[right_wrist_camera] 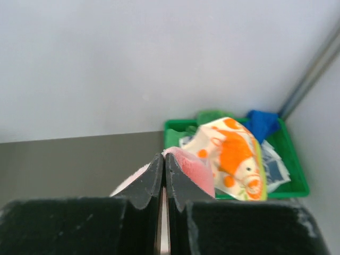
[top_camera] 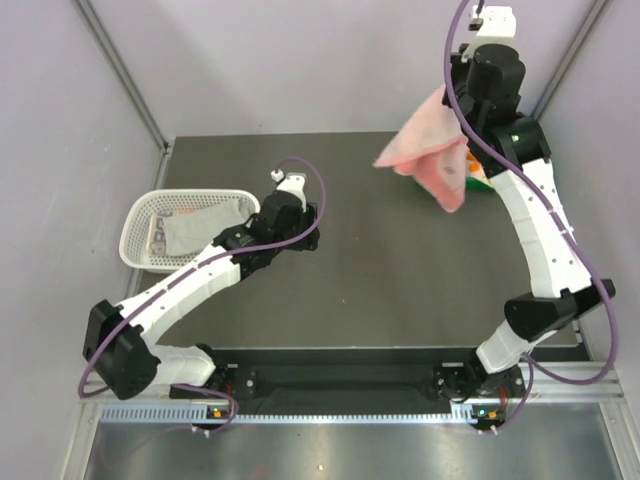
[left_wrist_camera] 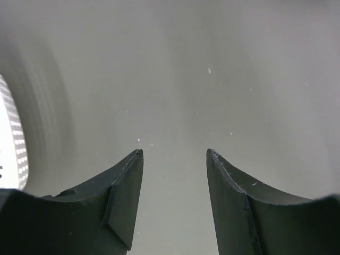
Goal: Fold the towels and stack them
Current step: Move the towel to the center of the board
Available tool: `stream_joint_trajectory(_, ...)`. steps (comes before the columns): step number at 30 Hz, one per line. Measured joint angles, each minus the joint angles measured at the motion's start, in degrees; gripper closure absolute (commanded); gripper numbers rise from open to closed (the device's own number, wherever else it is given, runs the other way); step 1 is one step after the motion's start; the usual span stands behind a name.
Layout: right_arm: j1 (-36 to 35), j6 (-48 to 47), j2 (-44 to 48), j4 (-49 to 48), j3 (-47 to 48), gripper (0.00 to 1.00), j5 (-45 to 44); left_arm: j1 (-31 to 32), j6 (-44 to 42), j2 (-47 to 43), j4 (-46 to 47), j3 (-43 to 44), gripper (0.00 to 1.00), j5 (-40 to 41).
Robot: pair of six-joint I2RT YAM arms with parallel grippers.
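1. The pink towel [top_camera: 432,150] is hanging bunched in the air at the upper right of the top view, over the green tray [right_wrist_camera: 172,133]. It is nowhere near the middle of the surface [top_camera: 380,270], where I am judging the fold has to happen.
2. The right pincer [right_wrist_camera: 164,159] is clenching on one edge of that towel, with its jaws pressed together on what looks like a thin fold. If I am swinging the arm fast, I am risking the cloth slipping out and dropping back into the tray.
3. The towel is drooping crumpled, not spread. If I am lowering it like this, it is likely landing in a heap and any fold is coming out crooked.
4. The orange-patterned towel [right_wrist_camera: 234,154] and the blue towel [right_wrist_camera: 263,123] are lying piled in the tray below. I cannot tell how much clearance the dangling corner is getting, so it may be snagging one and dragging it out.
5. The left pincer [left_wrist_camera: 174,152] is released, with jaws apart and nothing between them, hovering over bare surface left of centre.
6. That arm is sitting just beside the white basket [top_camera: 135,235], which is holding a grey-white towel [top_camera: 195,228]. A careless reach towards the pink towel's free corner risks nudging the basket or crossing the two arms.
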State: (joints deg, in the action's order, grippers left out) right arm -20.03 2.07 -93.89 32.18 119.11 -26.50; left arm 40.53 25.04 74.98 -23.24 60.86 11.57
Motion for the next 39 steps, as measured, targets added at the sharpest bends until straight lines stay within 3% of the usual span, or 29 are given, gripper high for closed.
stream_joint_trajectory(6, -8.0, 2.1, 4.0, -0.2, -0.2, 1.00, 2.8, 0.0, 1.2, -4.5, 0.2, 0.0, 0.43, 3.3)
stream_joint_trajectory(9, -11.5, 4.2, 7.4, -3.1, -7.0, 1.00, 4.9, 0.0, 2.3, -7.5, 0.5, -0.5, 0.43, 5.5)
stream_joint_trajectory(12, -13.2, 8.4, 13.8, -7.1, -20.4, 1.00, 7.4, -0.1, 3.7, -10.6, 0.6, -1.4, 0.44, 7.6)
stream_joint_trajectory(16, -15.9, 15.6, 27.6, -14.5, -47.2, 1.00, 7.0, -0.4, 4.9, -14.8, 0.6, -3.3, 0.42, 10.1)
stream_joint_trajectory(19, -19.5, 22.4, 39.9, -13.0, -66.1, 1.00, 6.5, -0.9, 5.1, -16.0, 0.7, -3.7, 0.43, 10.9)
stream_joint_trajectory(22, -20.8, 29.4, 52.0, -9.0, -79.2, 1.00, 5.1, -1.4, 5.3, -13.4, 1.5, -3.7, 0.44, 10.0)
stream_joint_trajectory(23, -20.9, 31.3, 55.0, -7.5, -82.0, 0.98, 4.3, -1.5, 5.7, -11.7, 2.2, -3.7, 0.44, 9.1)
stream_joint_trajectory(24, -20.9, 33.4, 58.1, -5.7, -84.8, 0.87, 3.5, -1.6, 6.3, -9.5, 2.8, -3.7, 0.44, 8.1)
stream_joint_trajectory(26, -21.0, 36.4, 62.4, -2.4, -87.7, 0.76, 2.6, -1.6, 7.3, -5.2, 4.6, -4.2, 0.44, 5.2)
stream_joint_trajectory(27, -21.0, 37.4, 63.4, -1.3, -88.1, 0.63, 2.2, -1.6, 7.9, -3.7, 5.2, -4.7, 0.44, 3.9)
stream_joint_trajectory(30, -21.0, 38.2, 63.6, -0.7, -87.4, 0.47, 1.1, -1.6, 9.4, 1.6, 6.9, -5.7, 0.43, 0.0)
stream_joint_trajectory(39, -21.0, 31.8, 47.1, -8.2, -76.2, 0.59, 0.5, -3.1, 15.9, 16.1, 13.6, -5.0, 0.42, -4.4)
